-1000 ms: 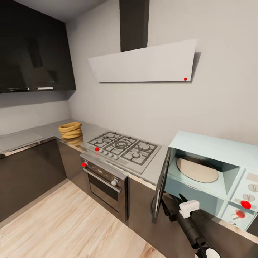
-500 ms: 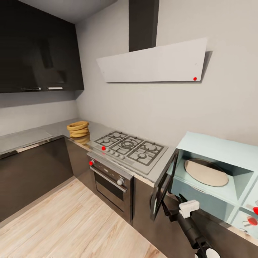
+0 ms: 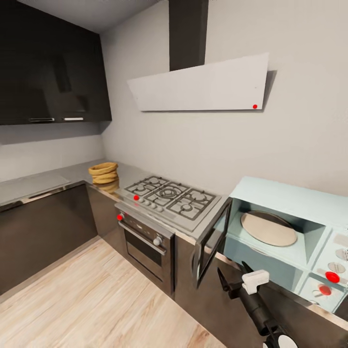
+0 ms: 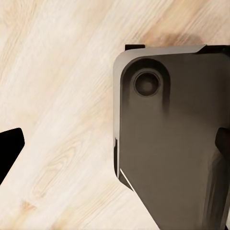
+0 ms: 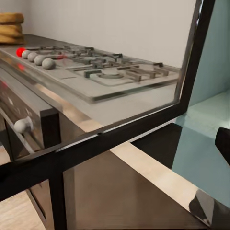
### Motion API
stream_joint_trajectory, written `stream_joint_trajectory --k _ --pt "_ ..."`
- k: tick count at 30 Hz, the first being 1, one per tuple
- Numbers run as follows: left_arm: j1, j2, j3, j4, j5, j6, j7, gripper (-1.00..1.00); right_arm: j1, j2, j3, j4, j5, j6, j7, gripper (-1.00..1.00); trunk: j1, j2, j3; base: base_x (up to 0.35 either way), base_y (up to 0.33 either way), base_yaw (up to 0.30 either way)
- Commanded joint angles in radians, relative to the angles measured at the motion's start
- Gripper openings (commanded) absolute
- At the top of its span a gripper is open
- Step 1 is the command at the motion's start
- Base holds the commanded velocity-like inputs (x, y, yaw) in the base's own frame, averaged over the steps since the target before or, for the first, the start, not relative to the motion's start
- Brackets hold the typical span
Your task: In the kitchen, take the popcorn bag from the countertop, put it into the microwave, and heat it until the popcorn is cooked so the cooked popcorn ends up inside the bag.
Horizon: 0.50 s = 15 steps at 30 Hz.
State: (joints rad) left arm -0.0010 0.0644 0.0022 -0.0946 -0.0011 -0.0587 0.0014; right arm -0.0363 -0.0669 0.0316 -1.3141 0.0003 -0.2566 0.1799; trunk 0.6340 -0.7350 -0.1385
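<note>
Head view is showing the crumpled tan-orange popcorn bag sitting near the pale grey countertop's back corner, left of the steel gas hob. My right pincer is spreading wide beside the pale blue microwave's open glass door. My left pincer's state I cannot tell.

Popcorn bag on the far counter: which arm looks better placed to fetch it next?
Probably the left. The popcorn bag sits left of the hob, while the right gripper is by the open microwave door. The left wrist view faces the floor, so neither arm is close.
</note>
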Motion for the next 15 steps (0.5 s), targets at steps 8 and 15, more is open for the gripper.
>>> stream_joint_trajectory --k 8,15 --pt "0.000 0.000 0.001 0.000 0.000 -0.001 0.000 1.00 -0.001 -0.003 -0.017 0.043 0.003 0.000 0.000 1.00 0.000 -0.001 -0.001 -0.283 0.000 0.000" --pt "0.000 0.002 0.001 -0.001 0.000 -0.001 0.000 1.00 -0.001 -0.003 -0.101 0.785 0.005 -0.011 -0.202 1.00 0.000 -0.001 -0.001 -0.246 0.034 0.000"
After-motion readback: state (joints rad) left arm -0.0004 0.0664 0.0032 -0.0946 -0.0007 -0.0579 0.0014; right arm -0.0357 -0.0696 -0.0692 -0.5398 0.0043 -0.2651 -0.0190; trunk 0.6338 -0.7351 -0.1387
